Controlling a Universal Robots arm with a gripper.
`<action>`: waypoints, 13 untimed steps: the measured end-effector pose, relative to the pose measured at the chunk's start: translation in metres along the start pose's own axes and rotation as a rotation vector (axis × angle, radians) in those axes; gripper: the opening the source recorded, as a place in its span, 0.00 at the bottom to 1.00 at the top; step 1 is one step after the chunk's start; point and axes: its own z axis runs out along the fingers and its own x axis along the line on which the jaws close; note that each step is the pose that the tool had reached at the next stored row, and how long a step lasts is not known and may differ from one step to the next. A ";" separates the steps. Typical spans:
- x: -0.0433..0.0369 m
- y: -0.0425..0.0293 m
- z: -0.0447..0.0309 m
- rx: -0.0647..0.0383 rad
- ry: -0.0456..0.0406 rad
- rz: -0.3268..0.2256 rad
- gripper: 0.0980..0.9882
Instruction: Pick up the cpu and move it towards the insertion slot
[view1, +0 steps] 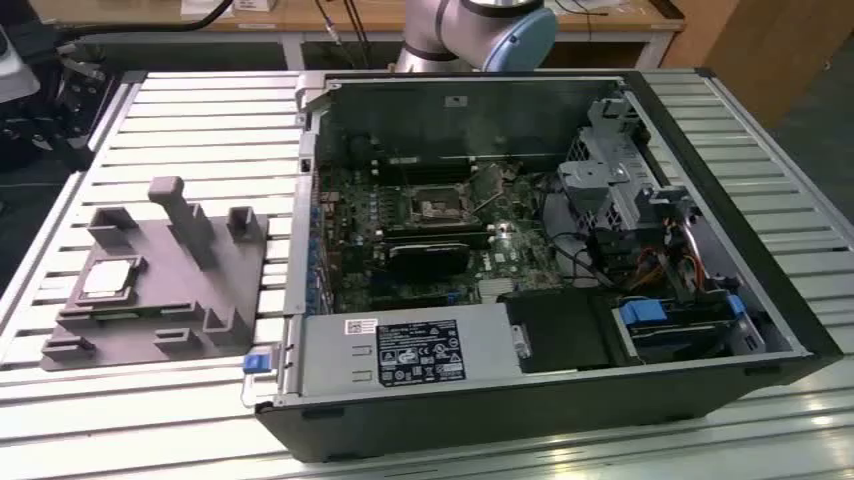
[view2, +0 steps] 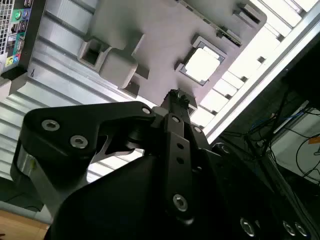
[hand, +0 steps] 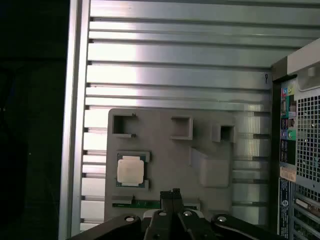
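Observation:
The cpu is a small silvery-beige square lying flat in a recess of the grey fixture plate, at the exterior view's left. Both wrist views look down on the cpu. My gripper hangs well above the fixture, off to one side of the chip and not touching it. Its black fingers are pressed together with nothing between them. The insertion slot, a silver-framed square socket with a dark centre, sits on the motherboard inside the open computer case.
The open black case lies on a slatted aluminium table. Inside are a long black card, a power supply and a drive cage. Grey posts rise from the fixture. The table's edge runs beside the fixture.

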 end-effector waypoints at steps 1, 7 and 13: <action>0.0000 0.0000 0.0000 0.000 0.0000 0.000 0.01; 0.0012 0.0000 0.0000 0.000 0.0000 0.000 0.01; 0.0146 0.0002 0.0001 0.000 0.0000 0.000 0.01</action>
